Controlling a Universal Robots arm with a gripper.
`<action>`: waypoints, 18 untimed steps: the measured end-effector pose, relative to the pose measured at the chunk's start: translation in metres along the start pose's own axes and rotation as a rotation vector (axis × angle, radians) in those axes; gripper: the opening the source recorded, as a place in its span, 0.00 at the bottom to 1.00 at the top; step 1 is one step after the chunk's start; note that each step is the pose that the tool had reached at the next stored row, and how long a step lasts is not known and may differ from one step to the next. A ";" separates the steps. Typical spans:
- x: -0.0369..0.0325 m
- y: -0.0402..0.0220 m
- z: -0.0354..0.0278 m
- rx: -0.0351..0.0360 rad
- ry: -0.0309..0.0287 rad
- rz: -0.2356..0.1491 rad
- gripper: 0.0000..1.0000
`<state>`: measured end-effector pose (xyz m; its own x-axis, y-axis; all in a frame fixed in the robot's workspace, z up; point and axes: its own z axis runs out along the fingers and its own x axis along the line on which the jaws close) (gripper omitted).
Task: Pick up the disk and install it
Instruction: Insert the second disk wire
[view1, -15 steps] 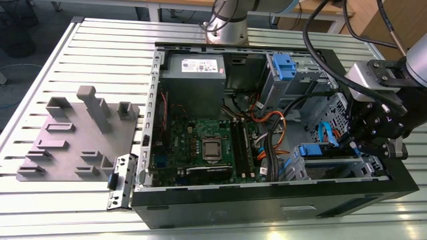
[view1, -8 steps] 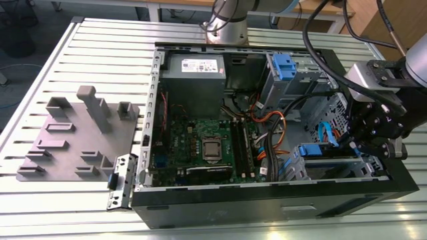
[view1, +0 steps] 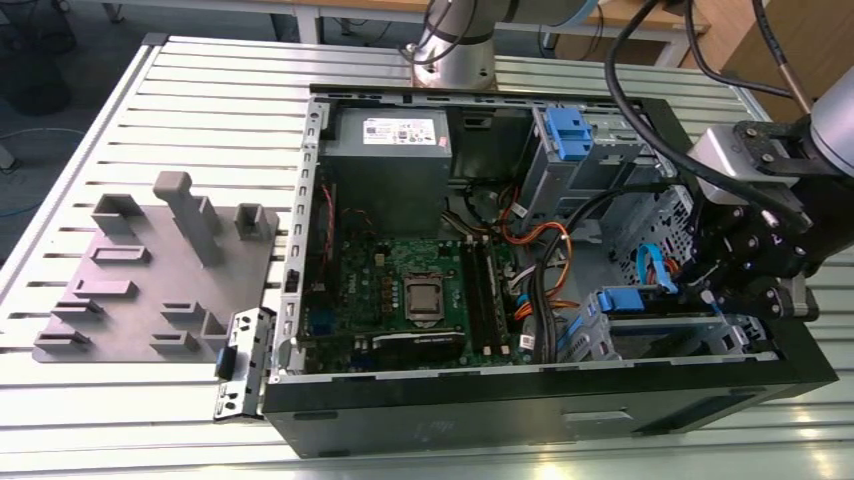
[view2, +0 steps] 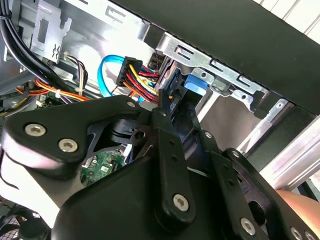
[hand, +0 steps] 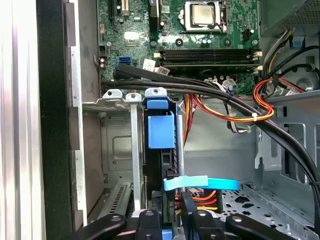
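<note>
1. Clamping the gripper fingers on the disk, on edge in the case's corner bay.
2. Probably handles as dense, rigid and shock-sensitive; best held by the blue side rails.

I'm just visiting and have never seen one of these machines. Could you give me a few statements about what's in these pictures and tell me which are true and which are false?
1. The black computer case lies open on its side, with the green motherboard showing. True.
2. The robot's black tool is over the grey block fixture on the exterior view's left. False: it is at the drive bay end of the case, on the exterior view's right.
3. The blue-railed disk stands in the metal drive cage inside the case. True.
4. The disk lies on the slatted white table outside the case. False: it is inside the case.
5. Orange, red and yellow wires run through the case. True.
</note>
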<state>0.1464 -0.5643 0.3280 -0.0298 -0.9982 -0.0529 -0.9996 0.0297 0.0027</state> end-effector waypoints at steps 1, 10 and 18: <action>0.0000 0.0000 0.0000 0.0000 0.0000 0.000 0.30; -0.0017 0.0001 -0.0292 0.0000 0.0000 0.000 0.30; -0.0019 0.0001 -0.0334 0.0000 0.0000 0.000 0.30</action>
